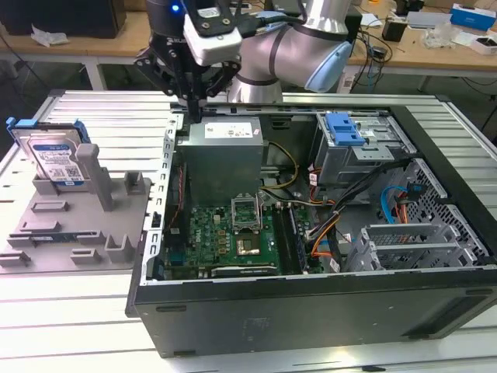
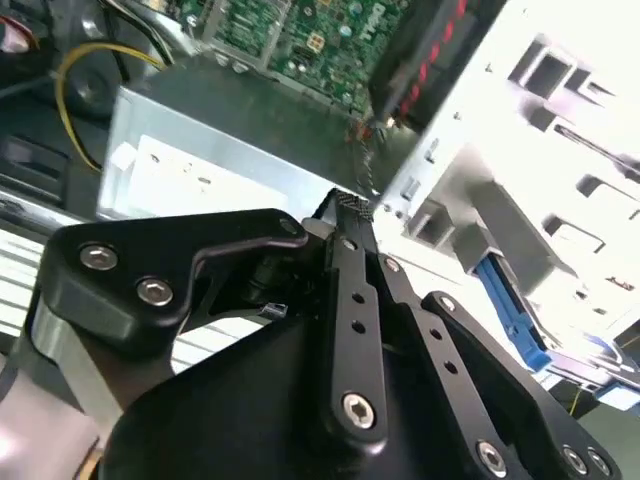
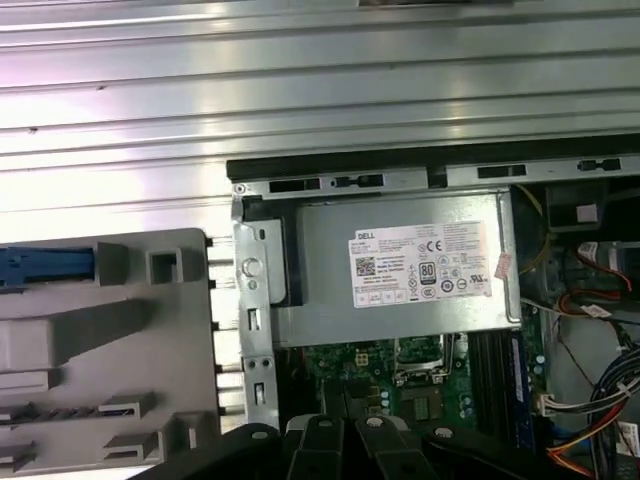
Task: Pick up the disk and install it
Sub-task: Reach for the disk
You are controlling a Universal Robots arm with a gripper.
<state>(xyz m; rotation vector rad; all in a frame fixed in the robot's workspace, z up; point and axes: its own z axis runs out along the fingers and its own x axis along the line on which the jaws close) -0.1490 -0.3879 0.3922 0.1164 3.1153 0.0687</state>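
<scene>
— While the gripper (image 1: 191,99) hangs over the power supply (image 1: 221,144) at the far left corner of the open computer case (image 1: 311,318), fingers pressed together on nothing, where is the disk?

— Well apart from it, on the exterior view's left. The disk (image 1: 53,155) stands upright on edge in a grey holder (image 1: 85,233) on the table (image 1: 93,116) beside the case, with its blue bracket around the edge.

— So what worries you?

— The closed fingers, I'd judge. If they reached the disk that way, they would knock it rather than straddle it. Standing on edge, it looks easy to tip.

— And the case wall?

— It rises between gripper and holder. A low sideways pass could clip its rim.

— Inside the case?

— Loose cables (image 1: 365,198) run just beside the drive cage (image 1: 357,148) at the far right. A carried disk could snag them, or go in skewed and jam.
</scene>
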